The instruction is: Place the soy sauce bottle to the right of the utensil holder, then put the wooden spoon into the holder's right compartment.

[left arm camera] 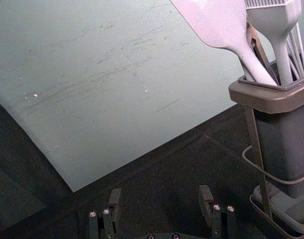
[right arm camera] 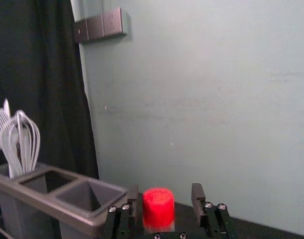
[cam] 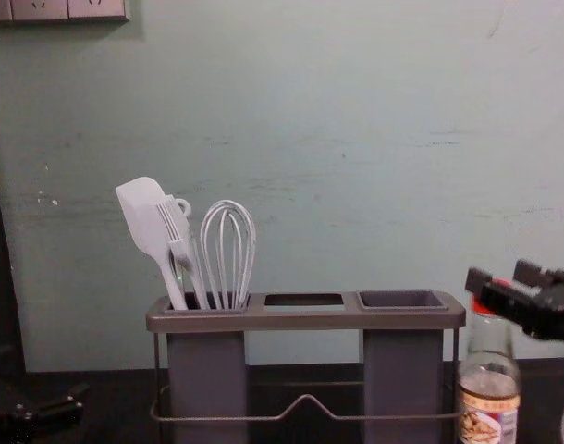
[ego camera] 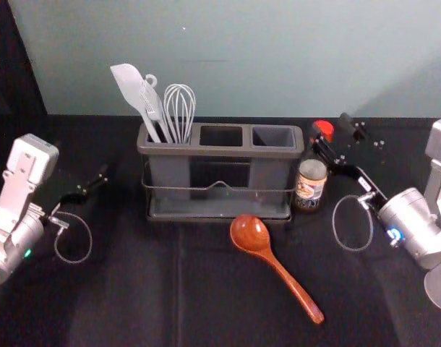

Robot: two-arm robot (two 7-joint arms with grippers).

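So you've got the clear glass soy sauce bottle with the red cap (ego camera: 311, 182) upright at 3 o'clock of the dark grey utensil holder (ego camera: 220, 151), right beside it. Looks like part one is basically done, imo. Your right gripper (right arm camera: 166, 191) is up at the cap, fingers spread on either side of it with one noticeably closer, so I read this as a gripper ready to back off. That's your first trap: pull away with any sideways drift and that near finger clips the cap, tipping the bottle or shoving it into the holder.

The glossy reddish-brown wooden spoon (ego camera: 282, 273) is lying flat around 5 o'clock, bowl nearest the holder, handle pointing to 5. Go in too low and you'd scrape the table; pinch it off-centre and it could twist. Come in tilted and it'll probably snag the rim of the right compartment (ego camera: 273, 136).

Left gripper (left arm camera: 160, 190) is parked at 9 o'clock, fingers open.
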